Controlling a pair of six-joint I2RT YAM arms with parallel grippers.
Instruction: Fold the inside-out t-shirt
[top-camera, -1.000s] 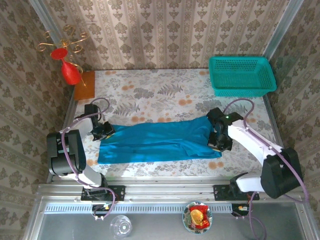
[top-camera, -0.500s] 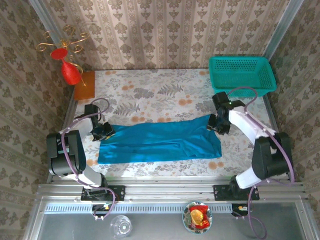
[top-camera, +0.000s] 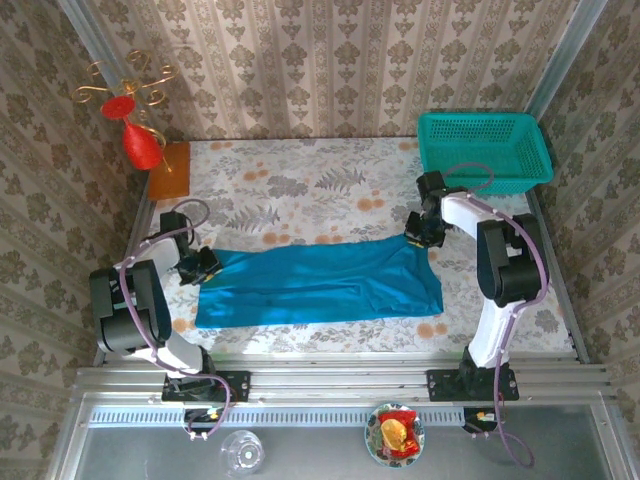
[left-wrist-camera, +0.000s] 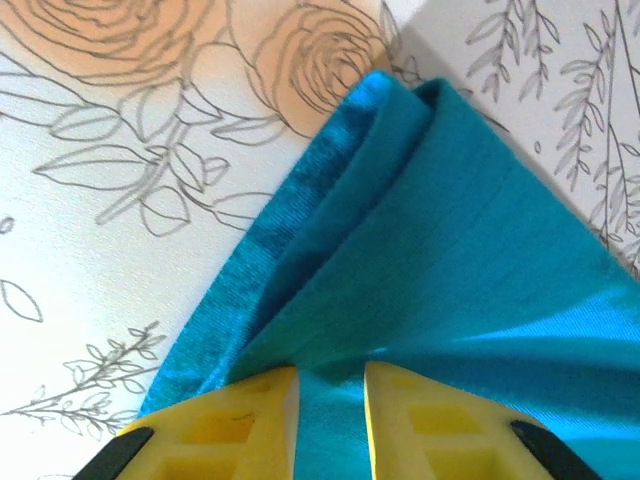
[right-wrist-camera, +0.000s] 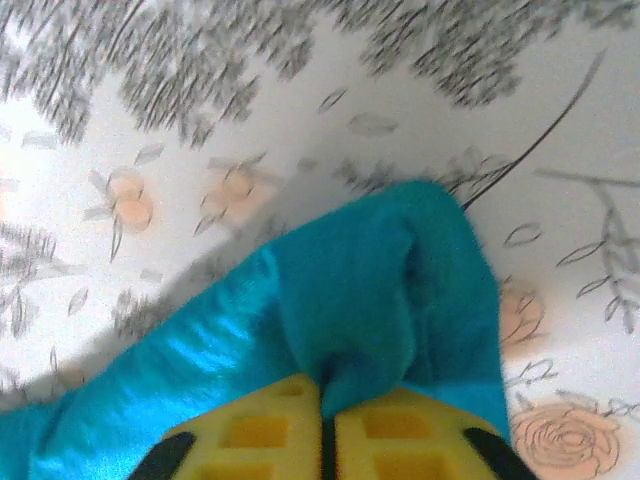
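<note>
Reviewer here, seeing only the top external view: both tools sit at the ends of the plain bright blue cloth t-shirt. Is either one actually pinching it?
Observer: In the left wrist view, the yellow fingers of the left tool are parted over the plain bright blue cloth t-shirt.
Operator: And the right?
Observer: In the right wrist view, the right tool is shut on a bunched corner of the shirt, fingers almost touching.

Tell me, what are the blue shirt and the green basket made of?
The t-shirt looks like soft knit cloth with a slight sheen: it bunches into folds. The basket looks like stiff teal plastic, probably moulded: its walls are an even mesh.
</note>
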